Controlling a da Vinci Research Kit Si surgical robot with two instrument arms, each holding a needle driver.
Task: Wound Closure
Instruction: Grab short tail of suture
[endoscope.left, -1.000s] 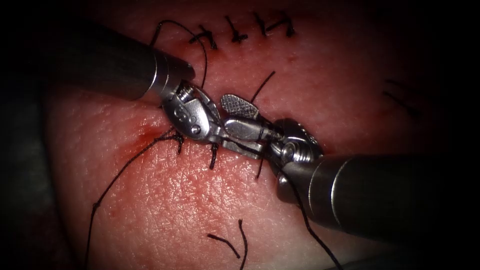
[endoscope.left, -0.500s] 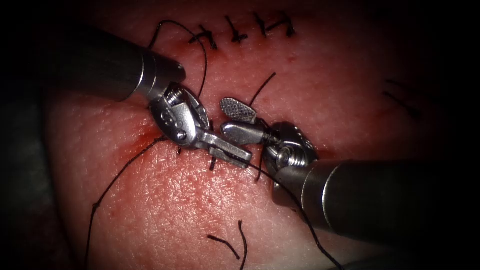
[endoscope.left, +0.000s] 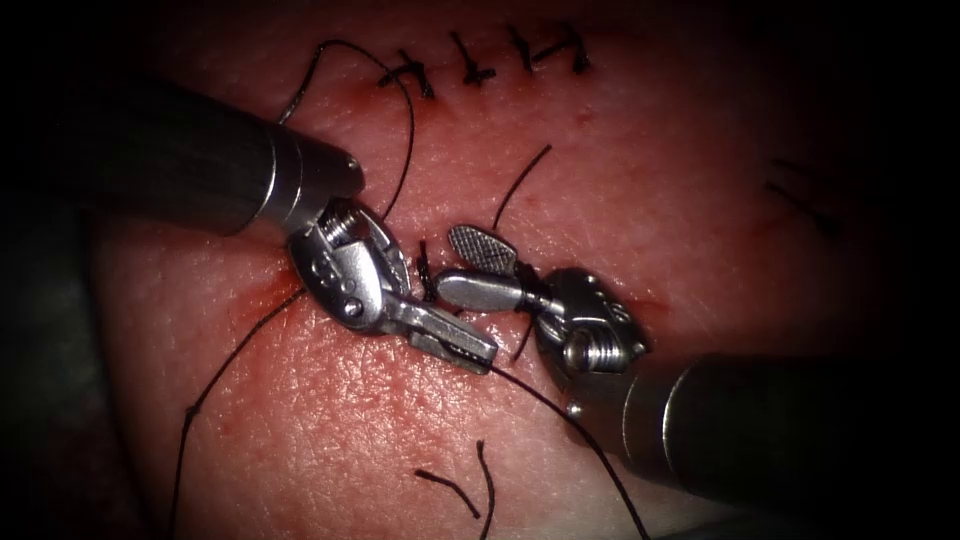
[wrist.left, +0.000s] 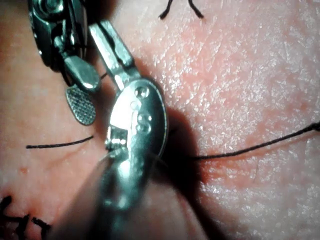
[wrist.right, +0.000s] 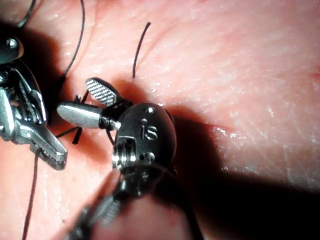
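My left tool (endoscope.left: 478, 354) comes in from the upper left with its jaws shut on the black thread (endoscope.left: 560, 412), which runs taut from the tips down to the lower right. The right tool (endoscope.left: 452, 263) lies just right of it, jaws open and empty, one textured pad (endoscope.left: 480, 245) facing up. Turns of thread wrap the base of its jaws (wrist.right: 106, 120). In the right wrist view the right tool (wrist.right: 77, 97) stands open beside the left tool's shut jaws (wrist.right: 54, 154). The left wrist view has the left jaws (wrist.left: 102, 31) shut next to the right tool's pad (wrist.left: 81, 105).
A row of finished stitches (endoscope.left: 480, 65) crosses the tissue at the top. A short thread tail (endoscope.left: 520, 185) sticks up behind the right tool. Long thread with a knot (endoscope.left: 190, 410) trails lower left. Two cut thread ends (endoscope.left: 462, 487) lie below. Red fluid (endoscope.left: 290, 285) stains the tissue by the left tool.
The left tool has drawn back down and to the left, out from beneath the right tool's lower jaw, taking thread along. The right tool has shifted slightly down and right.
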